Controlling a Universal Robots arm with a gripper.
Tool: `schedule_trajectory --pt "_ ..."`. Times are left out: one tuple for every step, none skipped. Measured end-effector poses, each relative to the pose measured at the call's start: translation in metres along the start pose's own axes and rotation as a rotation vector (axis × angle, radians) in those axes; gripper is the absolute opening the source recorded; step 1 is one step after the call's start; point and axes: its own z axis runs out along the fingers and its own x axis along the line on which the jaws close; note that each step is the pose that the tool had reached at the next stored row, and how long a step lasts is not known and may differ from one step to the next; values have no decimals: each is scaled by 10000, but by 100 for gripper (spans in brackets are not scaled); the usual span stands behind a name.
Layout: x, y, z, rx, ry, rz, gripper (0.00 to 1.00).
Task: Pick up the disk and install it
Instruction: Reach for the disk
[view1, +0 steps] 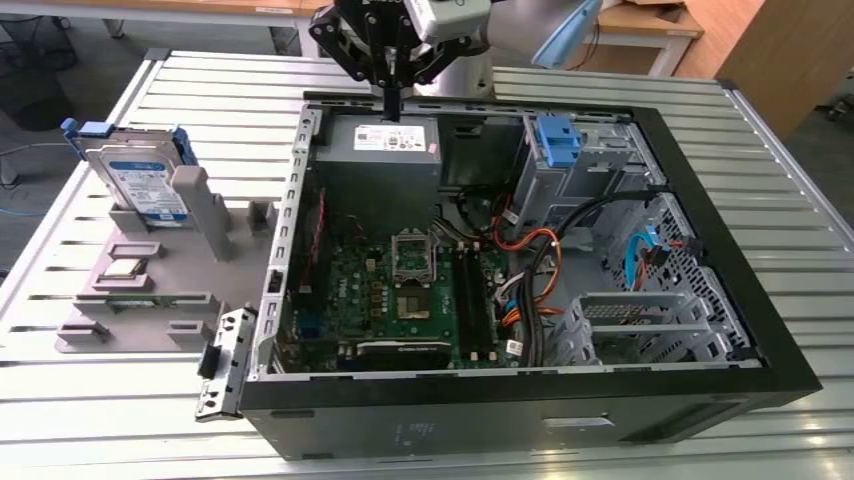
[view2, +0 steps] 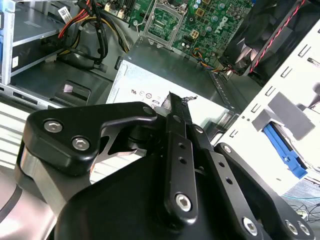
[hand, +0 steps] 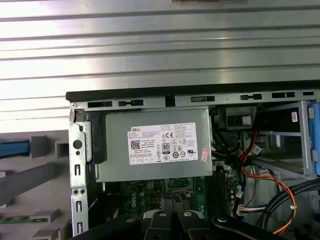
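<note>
The robot's gripper (view1: 391, 110) hangs over one end of the open computer case (view1: 534, 400), just above the grey power box (view1: 380, 138) with the white label. Its two black fingers (view2: 177, 145) are pressed together in a thin tip, and they hold nothing. The disk (view1: 138, 185) is not in the case. It stands on its edge in a grey holder (view1: 200, 215) on the metal table (view1: 200, 80), at the exterior view's left, well apart from the gripper. It has a blue frame round it. Inside the case I see a green board (view1: 400, 290), orange wires (view1: 527, 250) and a tall blue bracket (view1: 558, 140) on the metal cage.
</note>
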Motion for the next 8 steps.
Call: schedule_trajectory --pt "2 0 0 1 0 1 10" --pt "8 -1 0 0 0 2 10" --pt "16 -2 1 -1 0 1 10" --pt "26 -2 1 0 0 0 10" --pt "31 -2 2 0 -1 0 10" --pt "35 -2 3 -1 -1 0 10" --pt "39 -3 3 0 0 0 10" --pt "42 -4 3 0 0 0 10"
